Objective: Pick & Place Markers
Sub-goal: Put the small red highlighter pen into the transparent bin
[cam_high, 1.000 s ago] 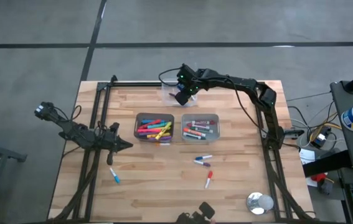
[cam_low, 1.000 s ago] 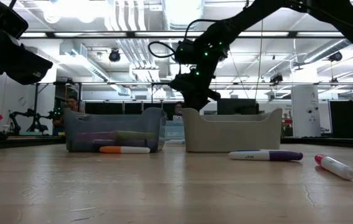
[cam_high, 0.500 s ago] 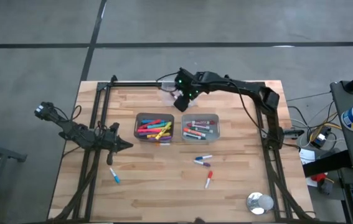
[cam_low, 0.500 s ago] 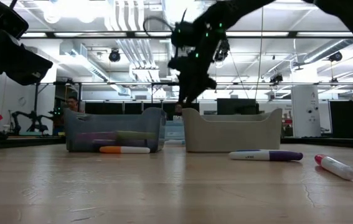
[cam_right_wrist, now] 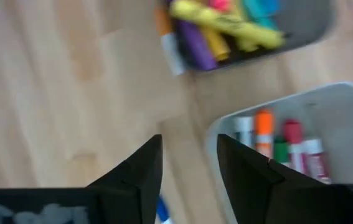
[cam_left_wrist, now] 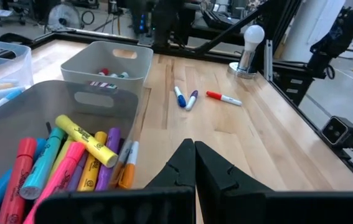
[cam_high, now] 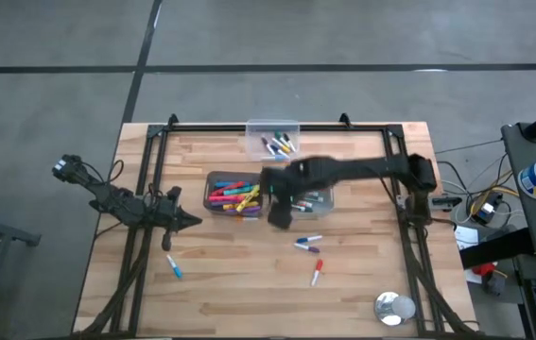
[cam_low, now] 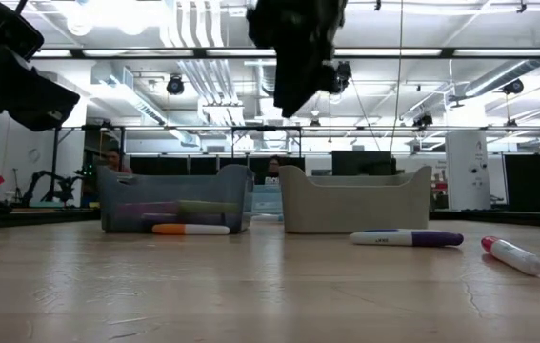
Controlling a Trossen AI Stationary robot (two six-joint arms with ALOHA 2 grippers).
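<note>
- Above the gap between the two grey bins (cam_high: pixel 233 194), the right gripper (cam_high: pixel 279 215) hovers, fingers parted, empty.
- Left gripper (cam_high: pixel 190 220): closed, left side.
- Loose markers (cam_high: pixel 307 244) lie near; light bulb (cam_high: pixel 393 308) well apart.

Three bins (cam_low: pixel 176 198) (markers (cam_low: pixel 406 238) in front) on wooden table (cam_low: pixel 250 295)

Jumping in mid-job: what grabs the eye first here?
The right gripper hangs over the table's middle, jaws open and empty, between two bins. The left bin brims with bright highlighters. Loose markers lie on the wood nearer the front edge.
</note>
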